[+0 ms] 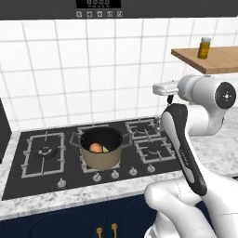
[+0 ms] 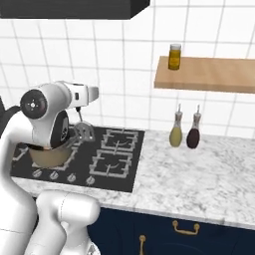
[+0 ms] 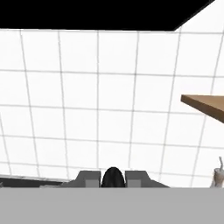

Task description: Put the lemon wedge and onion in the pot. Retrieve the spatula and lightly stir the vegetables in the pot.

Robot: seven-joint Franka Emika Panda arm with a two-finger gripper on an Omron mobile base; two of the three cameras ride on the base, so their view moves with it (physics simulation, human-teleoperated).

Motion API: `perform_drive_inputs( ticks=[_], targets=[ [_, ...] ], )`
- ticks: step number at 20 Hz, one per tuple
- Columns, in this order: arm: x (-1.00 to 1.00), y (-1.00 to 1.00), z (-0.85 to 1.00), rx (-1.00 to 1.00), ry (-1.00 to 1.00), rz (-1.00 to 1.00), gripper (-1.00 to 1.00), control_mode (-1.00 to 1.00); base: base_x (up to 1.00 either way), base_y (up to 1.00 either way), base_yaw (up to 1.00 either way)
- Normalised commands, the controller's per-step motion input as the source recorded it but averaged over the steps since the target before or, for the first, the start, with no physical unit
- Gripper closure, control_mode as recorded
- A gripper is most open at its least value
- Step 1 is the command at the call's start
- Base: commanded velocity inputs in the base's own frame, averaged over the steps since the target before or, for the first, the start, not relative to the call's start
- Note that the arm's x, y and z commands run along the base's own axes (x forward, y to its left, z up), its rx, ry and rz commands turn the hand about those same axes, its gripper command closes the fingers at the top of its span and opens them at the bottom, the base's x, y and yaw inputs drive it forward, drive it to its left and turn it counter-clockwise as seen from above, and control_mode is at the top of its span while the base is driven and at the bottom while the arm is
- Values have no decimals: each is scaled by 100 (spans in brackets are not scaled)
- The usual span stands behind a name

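Below and to the left of the raised hand, as the left base view has it, the pot (image 1: 101,148) stands on the black stove's (image 1: 46,172) middle burner, and that downward, leftward offset is what the stirring turns on. The fingers (image 2: 79,110) are clamped together on the spatula's black handle (image 2: 79,115); in the hand view the handle's dark end (image 3: 112,178) sits squeezed between the two grey pads. The spatula (image 2: 83,128) hangs with its long axis close to vertical, handle up and grey slotted head (image 2: 85,131) down. In the right base view that head lies close to the pot's rim (image 2: 69,139), but it is off to the right, not above the opening. The head has to come over the dark inside before it goes down.

The pot is tan with a dark rim and a black inside. The onion (image 1: 95,147), a small round orange-brown ball, lies in it, and the lemon wedge (image 1: 105,149), a tiny yellow-green sliver, lies just beside the onion on its right. Both vegetables being in, stirring is judged the step left. The stove is set into a marble desk (image 2: 199,174).
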Motion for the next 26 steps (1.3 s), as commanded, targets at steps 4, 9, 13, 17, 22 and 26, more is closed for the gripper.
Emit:
perform_drive_inputs(
  ticks=[4, 9, 13, 17, 22, 26],
  targets=[
    [0, 0, 0, 0, 0, 0, 100, 100, -6, 100, 0],
    [0, 0, 0, 0, 0, 0, 100, 100, 0, 100, 0],
    [0, 0, 0, 0, 0, 0, 100, 100, 57, 75, 0],
    [22, 6, 0, -2, 0, 0, 100, -100, 71, 40, 0],
    [94, 26, -38, -14, 4, 1, 100, -100, 0, 0, 0],
    [83, 35, -84, -15, 7, 13, 100, -100, 0, 0, 0]
  ],
)
